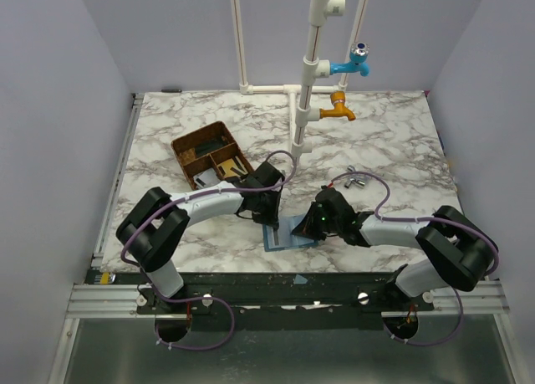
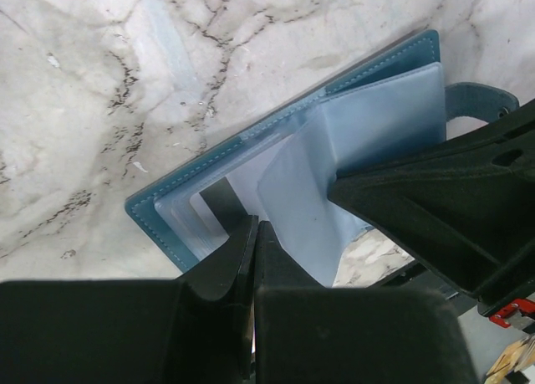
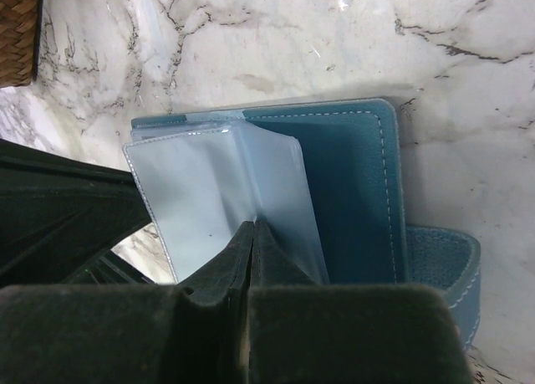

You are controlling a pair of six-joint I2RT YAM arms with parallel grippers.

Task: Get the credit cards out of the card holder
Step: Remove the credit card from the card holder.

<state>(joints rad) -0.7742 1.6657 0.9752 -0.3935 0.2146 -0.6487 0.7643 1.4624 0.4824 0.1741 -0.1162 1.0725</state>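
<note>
The blue card holder lies open on the marble table between my two grippers. It also shows in the left wrist view and the right wrist view. Pale translucent leaves stand up from its face. I cannot tell the credit cards from these leaves. My left gripper is shut at the edge of a raised pale leaf. My right gripper is shut on a fold of the pale leaves. In the top view the left gripper and the right gripper meet over the holder.
A brown divided tray holding small items stands behind the left arm. A white pipe stand with a blue tap and an orange tap rises at the back. A small metal fitting lies behind the right arm. The holder's strap hangs to one side.
</note>
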